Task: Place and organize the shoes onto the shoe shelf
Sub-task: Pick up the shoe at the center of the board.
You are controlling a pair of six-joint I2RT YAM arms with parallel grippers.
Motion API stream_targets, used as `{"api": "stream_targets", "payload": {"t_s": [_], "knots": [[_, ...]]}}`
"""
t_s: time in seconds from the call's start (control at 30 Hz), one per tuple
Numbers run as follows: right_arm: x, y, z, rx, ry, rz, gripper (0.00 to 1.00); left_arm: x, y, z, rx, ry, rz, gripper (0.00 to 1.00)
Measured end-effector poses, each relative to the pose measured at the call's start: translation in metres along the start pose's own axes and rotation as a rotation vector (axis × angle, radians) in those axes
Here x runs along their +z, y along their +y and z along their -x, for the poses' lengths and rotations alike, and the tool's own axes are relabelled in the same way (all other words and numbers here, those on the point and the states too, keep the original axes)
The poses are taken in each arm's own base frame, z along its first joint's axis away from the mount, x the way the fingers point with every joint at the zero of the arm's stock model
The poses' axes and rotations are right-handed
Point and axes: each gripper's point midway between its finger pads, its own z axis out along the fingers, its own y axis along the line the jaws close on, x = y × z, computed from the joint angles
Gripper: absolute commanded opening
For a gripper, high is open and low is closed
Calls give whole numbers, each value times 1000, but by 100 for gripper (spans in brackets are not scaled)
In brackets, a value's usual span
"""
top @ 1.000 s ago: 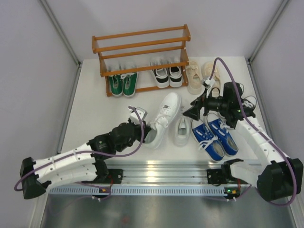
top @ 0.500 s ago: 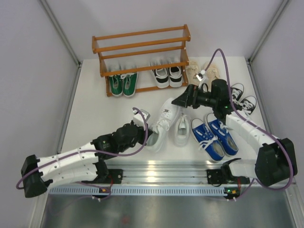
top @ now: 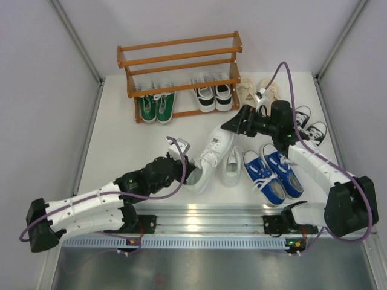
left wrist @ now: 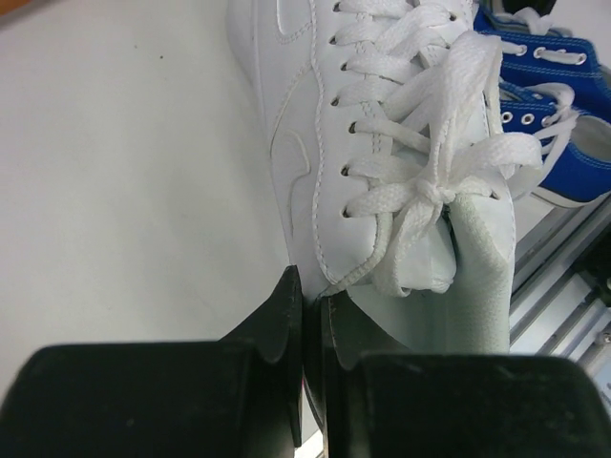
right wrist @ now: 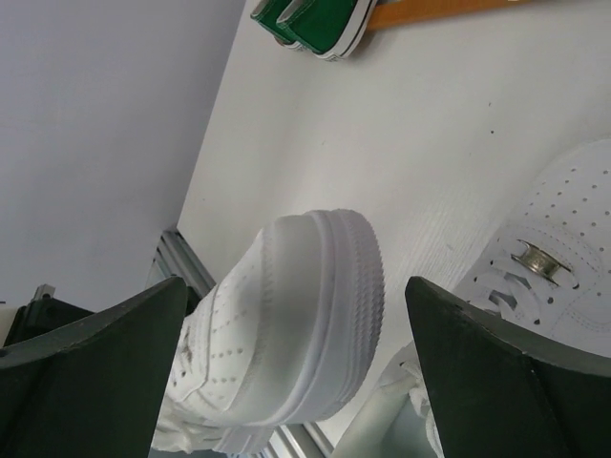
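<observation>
White sneaker (top: 213, 151) is held angled above the table (top: 115, 139), in front of the shoe shelf (top: 181, 60).
Left gripper (top: 183, 166) jaws are clamped on its collar edge; right gripper (top: 231, 125) jaws stand wide apart on either side of its toe.

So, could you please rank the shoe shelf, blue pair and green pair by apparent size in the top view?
1. shoe shelf
2. blue pair
3. green pair, partly hidden by shelf rails, so less sure.
</observation>
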Motion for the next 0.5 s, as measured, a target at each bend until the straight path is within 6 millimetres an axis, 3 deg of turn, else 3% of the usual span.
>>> {"api": "stream_targets", "payload": {"t_s": [0.2,0.33,0.43,0.5], "knots": [[-1,-2,0,16,1,-5,96,-1,-11,17,-7,-58,-48,0],[-1,0,-1,25,8,2,88,1,-12,18,10,-53,-47,0],[0,2,-4,43,27,19,72,5,-12,19,29,-45,-43,0],[2,4,-6,56,41,39,56,8,-13,20,44,-42,-40,0]]}}
